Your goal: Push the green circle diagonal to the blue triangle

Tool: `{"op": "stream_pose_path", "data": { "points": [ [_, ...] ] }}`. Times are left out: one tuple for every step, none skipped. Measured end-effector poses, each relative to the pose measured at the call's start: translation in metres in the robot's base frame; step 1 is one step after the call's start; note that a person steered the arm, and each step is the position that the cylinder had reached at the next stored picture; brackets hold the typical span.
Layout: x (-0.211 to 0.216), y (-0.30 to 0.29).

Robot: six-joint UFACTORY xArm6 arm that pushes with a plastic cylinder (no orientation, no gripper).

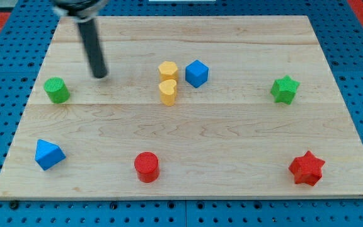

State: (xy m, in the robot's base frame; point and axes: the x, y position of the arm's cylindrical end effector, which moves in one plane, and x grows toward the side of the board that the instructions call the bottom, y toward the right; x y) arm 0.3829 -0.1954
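The green circle [57,90] sits near the board's left edge, in the upper half. The blue triangle [48,154] lies below it, near the board's bottom left corner. My tip [99,75] is on the board to the upper right of the green circle, a short gap away from it and not touching it. The dark rod rises from the tip toward the view's top left.
A yellow hexagon [167,69] and a yellow heart [167,92] stand together at centre, with a blue cube [196,73] to their right. A green star [285,89] is at right, a red star [307,168] at bottom right, a red circle [147,167] at bottom centre.
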Motion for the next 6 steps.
{"op": "stream_pose_path", "data": {
  "points": [
    [0.003, -0.064],
    [0.032, -0.079],
    [0.064, -0.058],
    [0.066, -0.015],
    [0.078, 0.05],
    [0.127, 0.042]
  ]
}}
